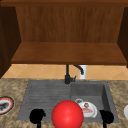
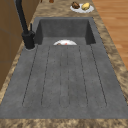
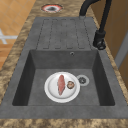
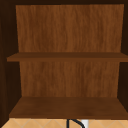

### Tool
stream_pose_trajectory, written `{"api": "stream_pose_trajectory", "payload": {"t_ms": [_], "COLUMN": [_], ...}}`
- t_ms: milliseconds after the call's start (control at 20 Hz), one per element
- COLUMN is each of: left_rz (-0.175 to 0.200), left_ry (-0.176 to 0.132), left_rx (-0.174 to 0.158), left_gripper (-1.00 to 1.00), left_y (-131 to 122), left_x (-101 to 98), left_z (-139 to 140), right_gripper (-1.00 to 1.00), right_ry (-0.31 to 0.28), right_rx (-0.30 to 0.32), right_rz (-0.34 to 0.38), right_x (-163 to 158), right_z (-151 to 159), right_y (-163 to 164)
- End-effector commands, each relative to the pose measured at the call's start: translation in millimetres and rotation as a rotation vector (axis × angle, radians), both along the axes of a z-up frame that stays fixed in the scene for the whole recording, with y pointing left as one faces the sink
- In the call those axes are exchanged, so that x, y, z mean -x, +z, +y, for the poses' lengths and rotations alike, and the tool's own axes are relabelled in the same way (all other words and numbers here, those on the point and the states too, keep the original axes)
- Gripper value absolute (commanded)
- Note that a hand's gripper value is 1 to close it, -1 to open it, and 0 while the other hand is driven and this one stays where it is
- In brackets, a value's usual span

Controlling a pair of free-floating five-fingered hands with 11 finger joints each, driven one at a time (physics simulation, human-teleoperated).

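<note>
The left hand [image 1: 37,116] hangs at the lower left of the front view, over the near edge of the ribbed drainboard [image 2: 65,75]; the right hand [image 1: 107,116] hangs at the lower right, over the near right corner of the sink basin [image 3: 37,72]. Both show as compact black shapes, and whether their fingers are apart or together cannot be told. Neither touches anything.

Between them, at the bottom centre of the front view, sits a plain glossy red ball [image 1: 67,114] with no marking. Just beside it to the right, inside the basin, lies a white plate [image 3: 52,93]. In the right side view the plate carries a long reddish piece of food [image 3: 61,84] and a small round brown piece [image 3: 70,84], and a drain [image 3: 82,80] lies just beside its rim.

A black faucet [image 1: 68,75] stands behind the basin. On the speckled desk [image 1: 10,86], a red-rimmed plate [image 1: 5,105] lies at the far left, and another white plate [image 2: 81,7] with food sits at the top of the left side view. No writing or label can be read anywhere.
</note>
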State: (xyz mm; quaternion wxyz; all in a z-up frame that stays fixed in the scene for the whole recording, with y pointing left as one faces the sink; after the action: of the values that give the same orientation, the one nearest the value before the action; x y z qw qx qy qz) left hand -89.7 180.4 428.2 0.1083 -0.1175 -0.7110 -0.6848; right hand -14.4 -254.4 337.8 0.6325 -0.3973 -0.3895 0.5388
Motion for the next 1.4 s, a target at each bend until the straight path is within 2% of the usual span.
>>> {"api": "stream_pose_trajectory", "payload": {"t_ms": [0,200,350,450,750,950,1000,1050,1300,1350], "left_rz": [0.000,0.000,0.000,0.000,0.000,0.000,0.000,0.000,0.000,0.000], "left_ry": [0.000,0.000,0.000,0.000,0.000,0.000,0.000,0.000,0.000,0.004], "left_rx": [0.000,0.000,0.000,0.000,0.000,0.000,0.000,0.000,0.000,0.000], "left_gripper": [0.00,0.00,0.00,0.00,0.00,0.00,0.00,0.00,0.00,-1.00], "left_y": [0,0,0,0,0,0,0,0,0,0], "left_x": [0.0,0.0,0.0,0.0,0.0,0.0,0.0,0.0,0.0,0.0], "left_z": [0,0,0,0,0,0,0,0,0,0], "right_gripper": [-1.00,-1.00,-1.00,-1.00,-1.00,-1.00,-1.00,-1.00,-1.00,0.00], "right_ry": [0.010,0.013,0.027,0.047,0.102,0.139,0.108,0.084,0.093,0.092], "right_rx": [0.124,0.187,0.179,0.153,0.114,0.093,0.107,0.089,0.092,0.091], "right_rz": [-0.041,-0.052,-0.027,-0.013,-0.015,0.015,0.003,-0.004,-0.009,-0.009], "right_x": [22,44,44,41,31,23,25,27,26,26], "right_z": [0,5,8,7,15,21,19,17,22,22], "right_y": [1,2,-3,-10,-17,-17,-17,-17,-17,-17]}}
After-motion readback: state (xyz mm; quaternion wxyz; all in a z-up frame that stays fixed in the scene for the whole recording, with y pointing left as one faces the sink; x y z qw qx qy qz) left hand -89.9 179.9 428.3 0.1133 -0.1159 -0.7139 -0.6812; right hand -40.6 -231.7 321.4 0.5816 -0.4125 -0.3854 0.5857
